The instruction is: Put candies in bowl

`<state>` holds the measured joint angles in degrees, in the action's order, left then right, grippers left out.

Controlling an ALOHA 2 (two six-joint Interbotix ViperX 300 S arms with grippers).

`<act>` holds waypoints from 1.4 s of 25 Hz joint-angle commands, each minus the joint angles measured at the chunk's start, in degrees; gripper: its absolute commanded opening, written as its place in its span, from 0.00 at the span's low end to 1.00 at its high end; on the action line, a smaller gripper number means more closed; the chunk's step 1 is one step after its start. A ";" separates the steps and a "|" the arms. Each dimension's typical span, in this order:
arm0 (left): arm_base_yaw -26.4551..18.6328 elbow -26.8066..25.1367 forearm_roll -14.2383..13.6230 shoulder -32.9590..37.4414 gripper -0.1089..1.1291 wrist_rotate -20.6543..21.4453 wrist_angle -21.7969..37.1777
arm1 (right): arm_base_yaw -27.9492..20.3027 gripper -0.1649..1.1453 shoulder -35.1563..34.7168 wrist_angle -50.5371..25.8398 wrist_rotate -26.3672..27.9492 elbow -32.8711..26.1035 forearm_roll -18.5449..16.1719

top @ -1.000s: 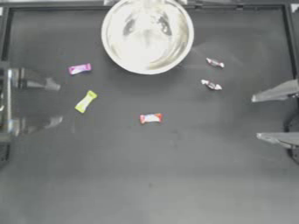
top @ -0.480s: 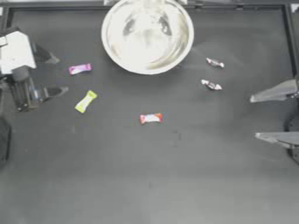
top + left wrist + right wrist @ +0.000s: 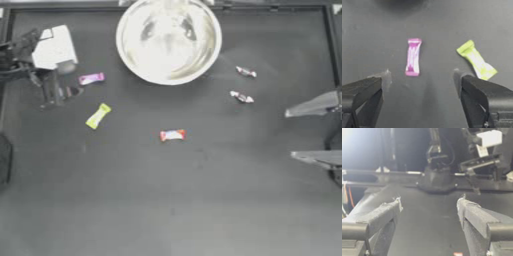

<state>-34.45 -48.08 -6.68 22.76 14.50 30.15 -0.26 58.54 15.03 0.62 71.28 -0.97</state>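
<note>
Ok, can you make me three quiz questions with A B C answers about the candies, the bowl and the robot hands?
1. Which candy lies nearest the left gripper?
A. pink-purple candy
B. red-and-white candy
C. a whitish-red one

2. How many candies lie on the table?
A. three
B. five
C. seven

3. What is in the bowl?
A. two candies
B. one candy
C. no candy

Answers:
1 A: the left wrist view shows it just ahead of the open jaws, beside the yellow-green candy.
2 B: the top view shows five, two tiny ones toward the right gripper, which waits open at the right edge.
3 C: its inside shows only shine.
</note>
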 commanded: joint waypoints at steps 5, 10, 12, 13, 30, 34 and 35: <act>-2.81 3.78 0.18 -6.77 0.92 2.90 -0.88 | 0.00 0.87 -1.58 0.53 0.09 -1.14 0.18; -4.13 5.27 0.62 -11.95 0.92 4.66 -0.97 | 0.00 0.87 -1.58 0.53 0.09 -1.14 0.18; -4.39 6.24 1.32 -14.06 0.92 5.71 -0.97 | 0.00 0.87 -1.58 0.62 0.09 -0.88 0.26; -4.48 6.77 1.85 -15.12 0.92 6.42 -0.97 | 0.00 0.87 -1.58 0.62 0.09 -0.79 0.44; -10.37 11.95 13.18 -25.49 0.92 19.07 1.14 | 0.00 0.87 -1.58 0.62 0.09 -0.44 0.62; -10.37 12.74 13.10 -26.19 0.92 19.16 1.85 | 0.00 0.87 -1.58 1.23 0.09 -0.44 0.53; -10.37 12.83 13.10 -26.37 0.92 19.16 2.02 | 0.00 0.87 -1.58 1.32 0.09 -0.35 0.53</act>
<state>-44.65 -36.47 6.33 -4.75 31.46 31.99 -0.26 57.57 15.64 0.70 71.46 -0.44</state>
